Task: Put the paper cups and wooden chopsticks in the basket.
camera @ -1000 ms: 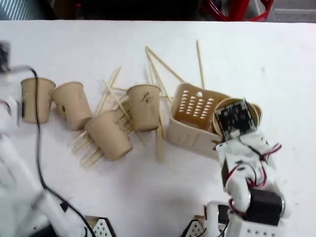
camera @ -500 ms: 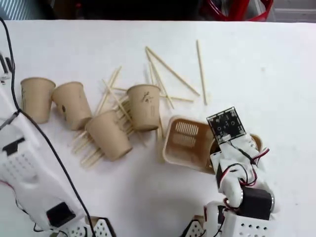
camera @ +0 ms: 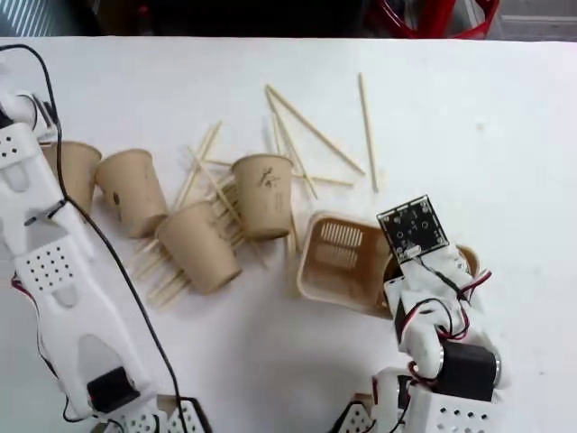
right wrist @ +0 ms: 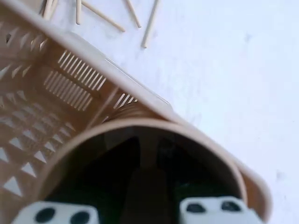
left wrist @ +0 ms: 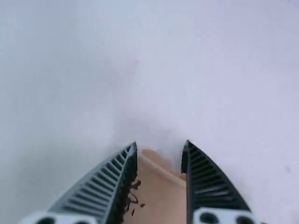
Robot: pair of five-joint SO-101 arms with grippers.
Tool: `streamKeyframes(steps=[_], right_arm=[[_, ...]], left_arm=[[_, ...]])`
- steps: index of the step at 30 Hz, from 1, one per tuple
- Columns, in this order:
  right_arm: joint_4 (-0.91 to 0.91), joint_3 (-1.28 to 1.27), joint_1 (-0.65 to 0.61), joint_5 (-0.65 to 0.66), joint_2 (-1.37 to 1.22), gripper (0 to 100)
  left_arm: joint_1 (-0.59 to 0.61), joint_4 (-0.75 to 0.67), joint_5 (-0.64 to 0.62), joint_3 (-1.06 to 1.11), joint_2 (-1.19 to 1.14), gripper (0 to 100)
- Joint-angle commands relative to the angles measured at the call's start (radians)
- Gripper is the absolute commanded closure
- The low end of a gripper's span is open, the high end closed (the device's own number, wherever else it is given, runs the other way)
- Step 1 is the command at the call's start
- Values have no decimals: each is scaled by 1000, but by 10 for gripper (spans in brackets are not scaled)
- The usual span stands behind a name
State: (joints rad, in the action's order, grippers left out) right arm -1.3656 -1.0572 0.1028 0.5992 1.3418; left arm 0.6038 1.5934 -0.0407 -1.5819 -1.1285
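From above, my left arm lies along the frame's left edge, over the leftmost paper cup (camera: 79, 167). My left wrist view adds that my left claw (left wrist: 159, 147) is spread, its ridged grey fingers either side of that cup's tan rim. My right wrist view shows a second cup (right wrist: 140, 123), dark inside, in the slotted beige plastic basket (right wrist: 28, 93). Whether my right claw (right wrist: 148, 158) grips it I cannot tell. Thin wooden chopsticks (camera: 311, 131) lie scattered on the matte white table (camera: 469, 117).
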Motion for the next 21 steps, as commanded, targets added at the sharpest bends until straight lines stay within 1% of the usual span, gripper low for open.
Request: streamKeyframes(steps=[1,4,6,12,15,18,21], right_arm=[[15,-48,5,6,-2,925],[15,-48,5,6,-2,925],[15,-48,5,6,-2,925],[15,-48,5,6,-2,925],[15,-48,5,6,-2,925],[15,-48,5,6,-2,925],[15,-48,5,6,-2,925]], left_arm=[[-25,-103,-8,-48,-1,826],[-47,-117,8,-40,-10,827],[-65,-121,31,3,-8,828],[-76,-219,18,140,-8,830],[-76,-241,21,187,-8,831],[-74,-238,69,219,-8,831],[-71,-167,117,218,-5,831]])
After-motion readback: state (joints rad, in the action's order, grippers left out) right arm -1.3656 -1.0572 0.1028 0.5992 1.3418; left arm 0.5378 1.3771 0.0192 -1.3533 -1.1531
